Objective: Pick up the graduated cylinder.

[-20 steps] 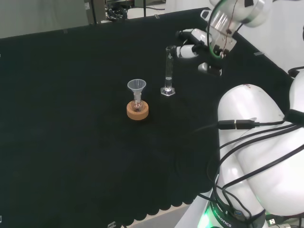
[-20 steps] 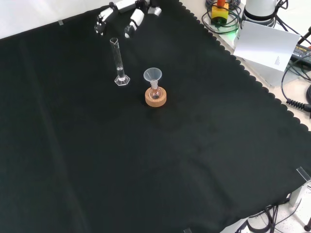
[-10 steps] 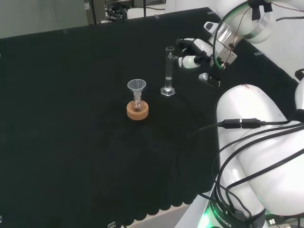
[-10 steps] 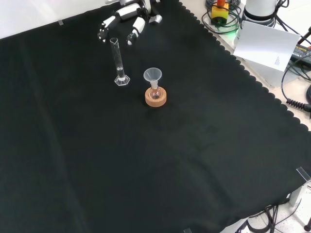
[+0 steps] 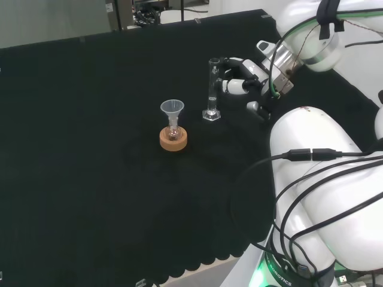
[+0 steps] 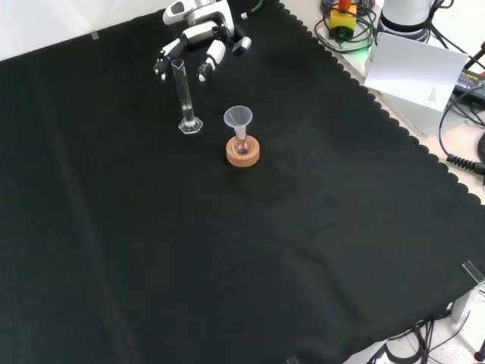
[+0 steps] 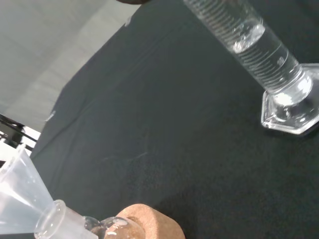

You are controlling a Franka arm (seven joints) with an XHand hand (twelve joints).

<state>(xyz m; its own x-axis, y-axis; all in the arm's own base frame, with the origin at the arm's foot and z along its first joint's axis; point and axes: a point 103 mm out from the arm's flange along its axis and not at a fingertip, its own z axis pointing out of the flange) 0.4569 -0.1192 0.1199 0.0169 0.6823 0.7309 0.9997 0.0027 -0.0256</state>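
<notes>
A tall clear graduated cylinder stands upright on its hexagonal foot on the black cloth. The wrist view shows its graduated tube close up. The hand hangs beside the cylinder's upper part, to its right in the head view and above it in the front view. Its fingers are relaxed and spread, reaching to either side of the tube's top without closing on it. Whether a fingertip touches the glass I cannot tell.
A small flask with a clear funnel in its neck sits on a cork ring, a short way from the cylinder. The arm's white links rise at the head view's right.
The hand has come down and closer to the cylinder over the last second, from above and beyond its top to level with its upper part. The cylinder and flask have not moved.
</notes>
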